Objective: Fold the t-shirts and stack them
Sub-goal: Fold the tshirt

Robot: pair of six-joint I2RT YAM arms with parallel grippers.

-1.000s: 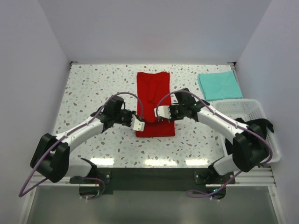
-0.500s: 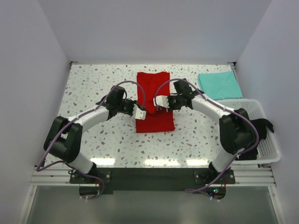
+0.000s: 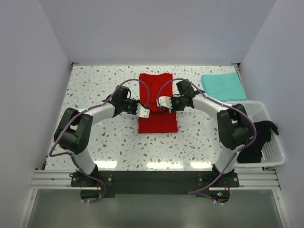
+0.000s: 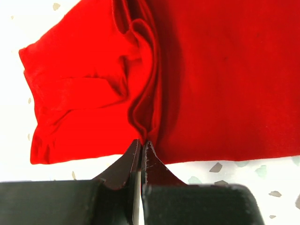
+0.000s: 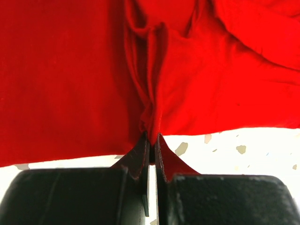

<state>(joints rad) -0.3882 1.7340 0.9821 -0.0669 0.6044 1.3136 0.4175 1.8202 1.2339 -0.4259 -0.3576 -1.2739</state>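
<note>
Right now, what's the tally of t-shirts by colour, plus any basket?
red t-shirt: 1
mint-teal t-shirt: 1
black t-shirt: 1
white basket: 1
Total: 4

A white lattice basket (image 3: 273, 151) sits at the speckled table's (image 3: 118, 142) right edge.

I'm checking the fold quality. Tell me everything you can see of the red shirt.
The red shirt is plain, soft-looking cloth, folded into a long rectangle with a sleeve tucked in, lying in the middle of the speckled table. The left pincer and right pincer are each shut on a raised ridge of cloth at opposite long edges; wrinkles run from both pinches.
</note>
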